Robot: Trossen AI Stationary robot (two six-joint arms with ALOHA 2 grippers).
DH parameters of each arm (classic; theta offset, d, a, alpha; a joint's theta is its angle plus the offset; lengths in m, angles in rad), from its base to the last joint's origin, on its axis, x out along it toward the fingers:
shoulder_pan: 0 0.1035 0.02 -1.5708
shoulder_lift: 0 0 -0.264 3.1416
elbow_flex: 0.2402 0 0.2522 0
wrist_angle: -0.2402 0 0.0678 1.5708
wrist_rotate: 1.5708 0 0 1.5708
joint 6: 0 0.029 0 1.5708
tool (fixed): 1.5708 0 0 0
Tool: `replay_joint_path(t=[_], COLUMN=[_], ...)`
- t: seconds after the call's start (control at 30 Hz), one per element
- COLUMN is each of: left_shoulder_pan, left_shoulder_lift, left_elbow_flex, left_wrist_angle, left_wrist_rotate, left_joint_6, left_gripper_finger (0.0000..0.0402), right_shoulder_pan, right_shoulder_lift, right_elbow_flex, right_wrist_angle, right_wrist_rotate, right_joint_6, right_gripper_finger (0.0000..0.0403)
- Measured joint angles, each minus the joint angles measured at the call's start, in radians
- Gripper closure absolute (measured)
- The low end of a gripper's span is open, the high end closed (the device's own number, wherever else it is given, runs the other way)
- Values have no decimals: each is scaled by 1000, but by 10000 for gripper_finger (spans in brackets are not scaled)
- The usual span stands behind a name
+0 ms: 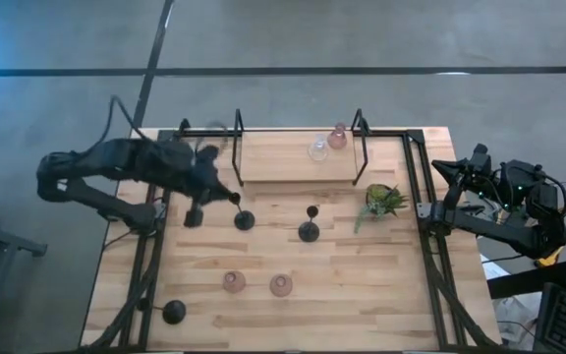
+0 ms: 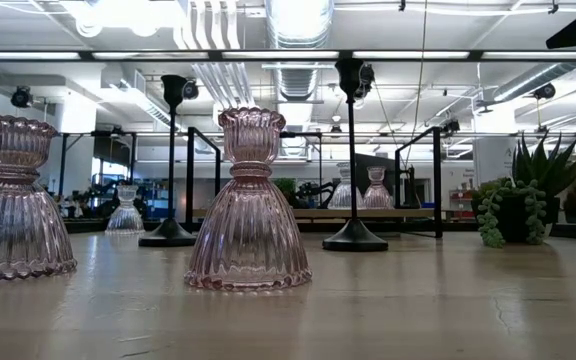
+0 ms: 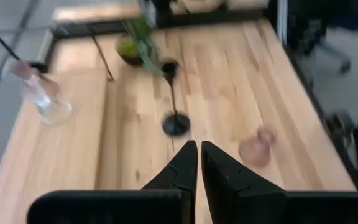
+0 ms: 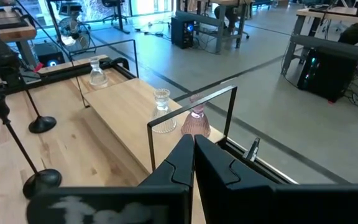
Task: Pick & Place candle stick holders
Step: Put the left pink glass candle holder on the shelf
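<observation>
A: Where is the worktop [image 1: 362, 285] open?

B: Its front right stretch is bare, and so is the strip between the 2 pink holders [image 1: 257, 284] and the black holders [image 1: 309, 230] farther back.

A: What blocks the back?

B: A raised shelf [image 1: 283, 162] framed by black wire rails [image 1: 362, 147], with the plant [image 1: 381, 201] at its right end.

Two holders [image 1: 328, 144] on shelf [image 1: 283, 157], plant [image 1: 382, 200] beside

Bright even overhead light, ceiling strips [image 2: 298, 55] glaring in the low view, left wrist view motion-blurred — soft shadows
</observation>
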State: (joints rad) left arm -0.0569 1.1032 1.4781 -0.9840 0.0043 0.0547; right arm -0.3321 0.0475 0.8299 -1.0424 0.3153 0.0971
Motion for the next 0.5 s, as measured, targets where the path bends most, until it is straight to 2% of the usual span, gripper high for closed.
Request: replay_joint_path(t=[0.17, 0.4, 0.5], left_shoulder_pan=[-113, -216, -284], left_shoulder_lift=[79, 153, 176], left_elbow_flex=[39, 60, 59], left_wrist_angle=[-64, -88, -144], left_wrist_rotate=[-66, -51, -40], left_joint_6=[-7, -224, -248], left_gripper_finger=[376, 376, 376], right_shoulder_pan=[0, 0, 0], right_shoulder_lift=[0, 0, 0], right_elbow_flex=[0, 0, 0], right_wrist_angle=[0, 0, 0], right_wrist_rotate=[0, 0, 0], right_joint_6=[0, 0, 0], right_gripper_finger=[394, 394, 394])
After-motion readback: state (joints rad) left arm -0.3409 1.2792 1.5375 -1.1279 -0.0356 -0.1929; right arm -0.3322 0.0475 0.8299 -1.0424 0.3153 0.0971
